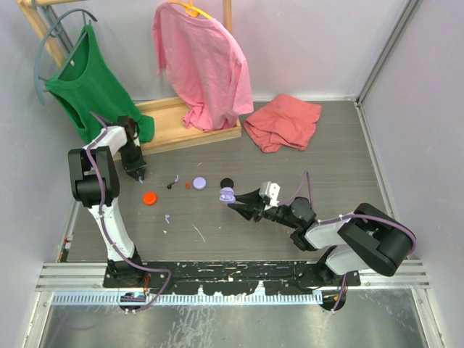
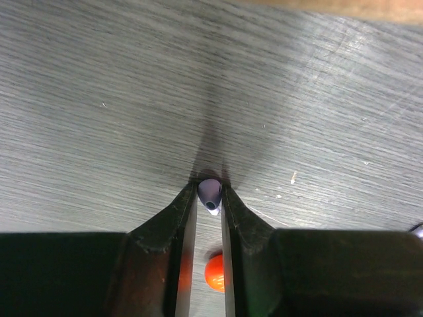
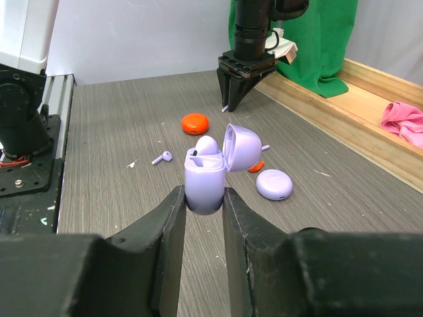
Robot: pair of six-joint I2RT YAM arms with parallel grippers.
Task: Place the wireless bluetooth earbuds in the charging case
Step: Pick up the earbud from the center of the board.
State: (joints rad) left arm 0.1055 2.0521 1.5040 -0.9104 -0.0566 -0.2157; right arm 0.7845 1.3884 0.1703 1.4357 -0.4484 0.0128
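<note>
While right end effector clamps case, left end effector pinches earbud at tips.

We are finding no readable text, brand, number or sign: the charging case, the lavender earbud and the lavender disc just beside the case are showing plain surfaces.
</note>
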